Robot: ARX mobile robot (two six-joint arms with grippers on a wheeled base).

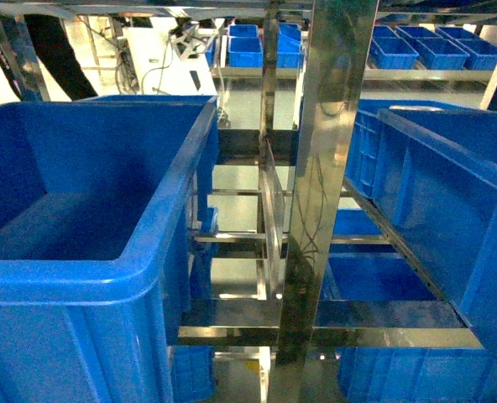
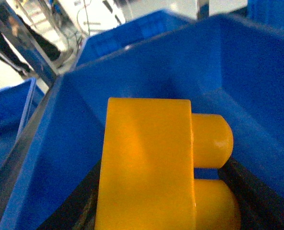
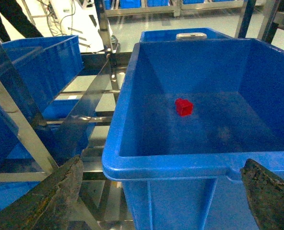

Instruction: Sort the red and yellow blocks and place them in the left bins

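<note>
Shelving of polished steel is filling the head view, with a tall upright post [image 1: 328, 168] rising through the middle and rows of small blue crates [image 1: 425, 50] sitting on far shelves behind it. A large blue bin [image 1: 160, 227] is resting on the rack at the left and another large blue crate [image 1: 450, 168] at the right; neither arm is showing in this view, and the left bin's floor, as far as it is visible, is looking bare. Moving to the left wrist view, the yellow block [image 2: 149, 167] is filling the lower middle, its two round studs pointing right, and the left gripper [image 2: 156, 211] is clamping it between dark fingers [image 2: 257, 191] that are showing along the block's flanks. The block is hanging inside the walls of a blue bin [image 2: 190, 72], near a far corner, which suggests the arm is carrying it in to drop it. Turning to the right wrist view, the right gripper [image 3: 161, 196] is standing wide with nothing between its fingers [image 3: 51, 201], hovering just outside the near rim of a deep blue bin [image 3: 166, 163]. A red block [image 3: 183, 107] is lying on that bin's floor, near the middle and well apart from every wall, apparently already delivered.
</note>
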